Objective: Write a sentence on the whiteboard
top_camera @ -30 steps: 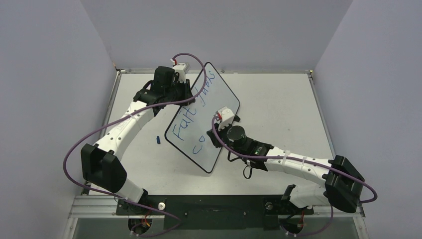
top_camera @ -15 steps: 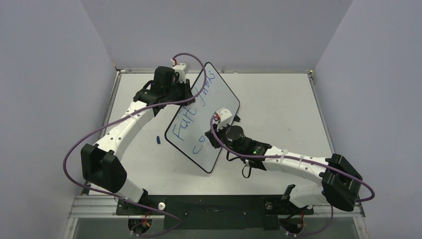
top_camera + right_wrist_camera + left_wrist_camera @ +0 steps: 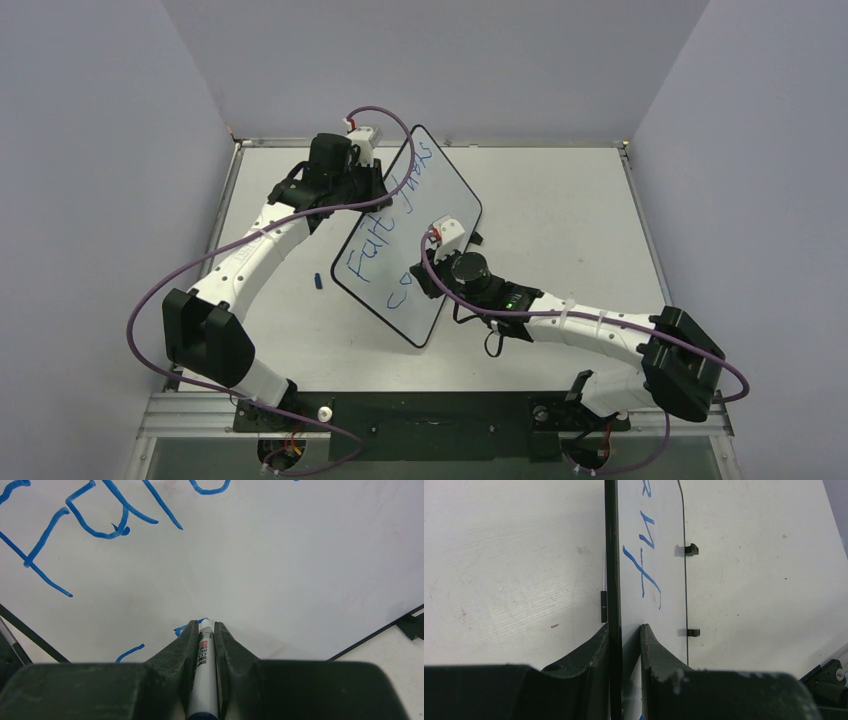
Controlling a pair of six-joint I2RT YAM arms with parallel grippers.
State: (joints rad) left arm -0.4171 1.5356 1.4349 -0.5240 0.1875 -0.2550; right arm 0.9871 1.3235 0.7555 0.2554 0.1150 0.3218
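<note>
You're mid-sentence. Your left gripper (image 3: 624,628) clamps the whiteboard (image 3: 450,200), propped tilted toward the tabletop's far-left corner. Your right gripper (image 3: 205,625) pinches the marker (image 3: 204,680), tip on the sentence (image 3: 365,260)'s second line. Next: steady strokes, light pressure.

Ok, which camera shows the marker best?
The right wrist view: the marker sits bottom centre, clamped in the right end effector, tip at the whiteboard. The top view hides it behind that wrist; the left wrist view misses it entirely.
</note>
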